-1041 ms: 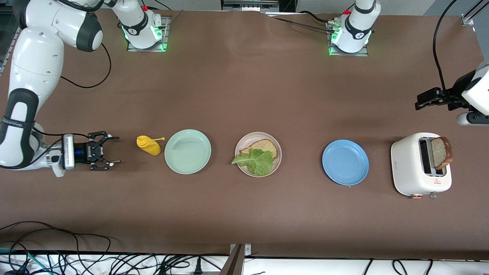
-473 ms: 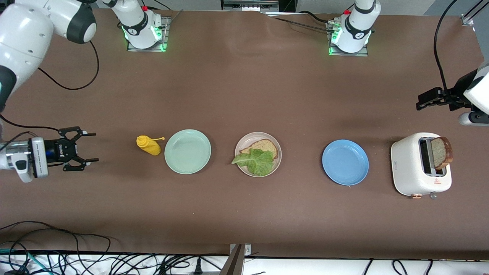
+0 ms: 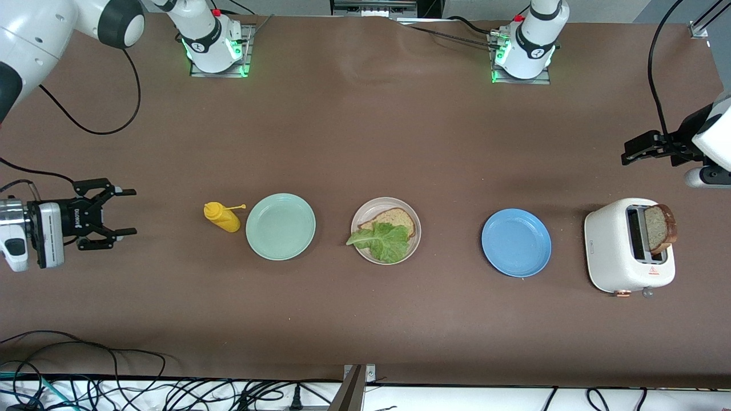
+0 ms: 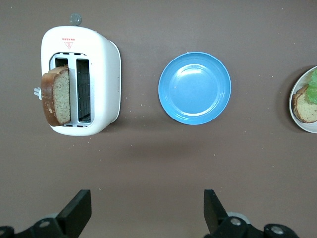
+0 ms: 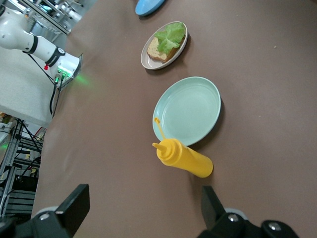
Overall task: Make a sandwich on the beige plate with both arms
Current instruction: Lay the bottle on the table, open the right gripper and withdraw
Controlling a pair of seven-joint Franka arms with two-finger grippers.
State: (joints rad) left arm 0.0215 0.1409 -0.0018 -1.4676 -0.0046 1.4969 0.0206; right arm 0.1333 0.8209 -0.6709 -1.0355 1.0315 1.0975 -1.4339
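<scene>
The beige plate (image 3: 384,202) sits mid-table with a bread slice (image 3: 397,218) on it and a green lettuce leaf (image 3: 381,240) lying over that slice. A second bread slice (image 3: 662,228) stands up out of the white toaster (image 3: 619,251) at the left arm's end. My left gripper (image 3: 626,156) hangs open and empty over bare table beside the toaster; its wrist view shows the toaster (image 4: 99,74), the slice (image 4: 55,96) and the beige plate (image 4: 303,126). My right gripper (image 3: 132,212) is open and empty over the table at the right arm's end, pointing at the mustard bottle.
A yellow mustard bottle (image 3: 223,217) lies on its side beside a mint-green plate (image 3: 280,226). A blue plate (image 3: 516,242) sits between the beige plate and the toaster. Cables run along the table edge nearest the front camera.
My right arm has drawn back from the mustard bottle toward its own end of the table, gripper still open. The left arm and everything on the table have stayed put.
</scene>
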